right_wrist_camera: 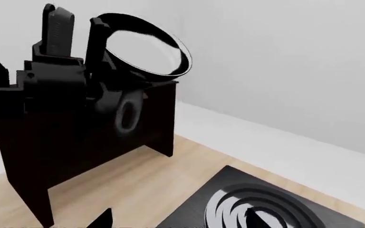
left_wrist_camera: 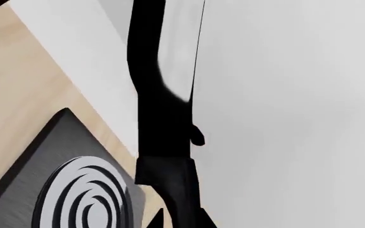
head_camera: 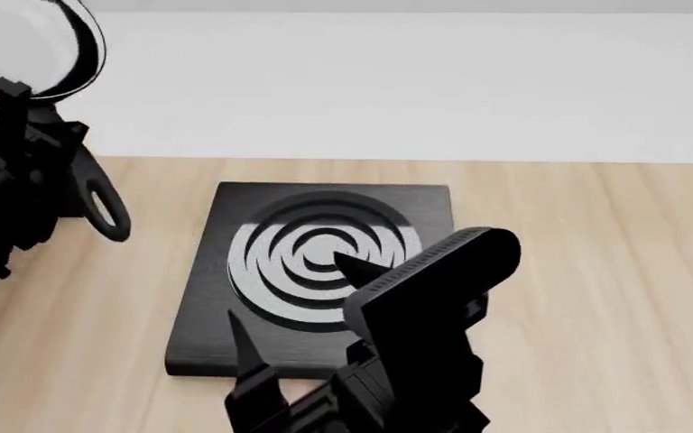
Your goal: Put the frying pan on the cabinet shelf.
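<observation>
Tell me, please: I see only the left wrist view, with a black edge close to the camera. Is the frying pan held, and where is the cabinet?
Observer: Yes, it is held. The right wrist view shows the left gripper holding the frying pan up in the air.
Operator: Is the pan level?
Observer: No, it is tilted. Its handle hangs down in front of the dark cabinet shelf.
Operator: And the right arm?
Observer: In the head view the right gripper is open and empty, over the square ringed plate.
</observation>
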{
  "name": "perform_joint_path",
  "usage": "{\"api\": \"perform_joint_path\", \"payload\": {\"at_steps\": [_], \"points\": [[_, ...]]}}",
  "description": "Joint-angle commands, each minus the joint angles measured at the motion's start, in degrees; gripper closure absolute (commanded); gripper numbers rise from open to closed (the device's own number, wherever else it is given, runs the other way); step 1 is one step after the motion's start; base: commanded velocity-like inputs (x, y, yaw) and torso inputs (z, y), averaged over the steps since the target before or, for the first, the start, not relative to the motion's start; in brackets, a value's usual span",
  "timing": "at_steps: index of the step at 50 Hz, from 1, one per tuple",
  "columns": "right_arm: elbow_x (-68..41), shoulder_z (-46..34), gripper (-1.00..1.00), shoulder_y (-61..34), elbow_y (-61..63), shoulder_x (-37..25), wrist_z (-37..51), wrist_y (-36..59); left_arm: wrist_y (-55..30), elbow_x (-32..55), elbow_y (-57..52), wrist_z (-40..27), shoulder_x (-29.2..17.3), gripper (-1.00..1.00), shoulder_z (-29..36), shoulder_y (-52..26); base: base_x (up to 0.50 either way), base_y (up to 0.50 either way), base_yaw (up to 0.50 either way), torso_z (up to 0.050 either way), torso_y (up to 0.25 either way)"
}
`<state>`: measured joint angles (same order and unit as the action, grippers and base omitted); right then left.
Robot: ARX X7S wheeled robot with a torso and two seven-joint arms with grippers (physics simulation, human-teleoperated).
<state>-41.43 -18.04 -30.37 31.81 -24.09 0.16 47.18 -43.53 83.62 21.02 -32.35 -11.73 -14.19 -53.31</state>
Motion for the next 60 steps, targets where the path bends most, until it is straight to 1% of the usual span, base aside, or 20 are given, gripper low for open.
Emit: {"api": "perform_joint_path", "payload": {"at_steps": [1, 11, 14, 22, 28, 43, 45, 55, 60], "points": [[-0.40, -0.19, -1.00, 0.72, 0.14, -0.04, 0.32, -0.10, 5.29, 3.50, 7.41, 5.98, -1.52, 1.00, -2.65, -3.87, 0.00, 0.00, 0.00, 0.000, 0.000], [-0.24, -0.68, -1.00, 2.02, 0.00, 0.03, 0.43, -0.85, 6.81, 4.97, 11.41, 7.14, -2.94, 1.00, -5.08, -4.42, 0.00, 0.00, 0.00, 0.000, 0.002], [-0.30, -0.77, -1.00, 2.36, 0.04, 0.01, 0.45, -0.99, 7.82, 6.06, 13.37, 7.69, -3.27, 1.00, -6.70, -4.68, 0.00, 0.00, 0.00, 0.000, 0.003], [-0.30, -0.97, -1.00, 3.31, 0.33, -0.26, 0.76, -1.22, 9.42, 7.23, 15.59, 9.29, -4.24, 1.00, -9.04, -3.40, 0.00, 0.00, 0.00, 0.001, 0.001], [-0.30, -1.14, -1.00, 3.91, 0.36, -0.40, 0.95, -1.36, 9.82, 7.85, 15.68, 9.46, -4.99, 1.00, -10.15, -1.99, 0.00, 0.00, 0.00, 0.000, 0.003], [0.04, -2.44, -1.00, 4.10, -0.06, 0.32, 1.06, -1.93, 10.64, 8.74, 21.89, 13.26, -5.52, 1.00, -11.63, 0.13, 0.00, 0.00, 0.00, 0.000, 0.001], [0.26, -2.69, -1.00, 4.35, -0.33, 0.38, 0.93, -2.27, 11.11, 9.40, 20.79, 12.42, -5.06, 1.00, -12.46, 1.04, 0.00, 0.00, 0.00, 0.000, 0.000], [0.74, -3.30, -1.00, 5.30, -1.09, 0.62, 0.63, -3.52, 12.59, 9.18, 21.63, 13.86, -5.27, 1.00, -13.23, 2.54, 0.00, 0.00, 0.00, 0.000, 0.000], [0.76, -3.37, -1.00, 5.56, -1.19, 0.63, 0.64, -3.86, 13.04, 9.50, 19.56, 12.88, -4.84, 1.00, -13.79, 3.89, 0.00, 0.00, 0.00, 0.000, 0.000]]}}
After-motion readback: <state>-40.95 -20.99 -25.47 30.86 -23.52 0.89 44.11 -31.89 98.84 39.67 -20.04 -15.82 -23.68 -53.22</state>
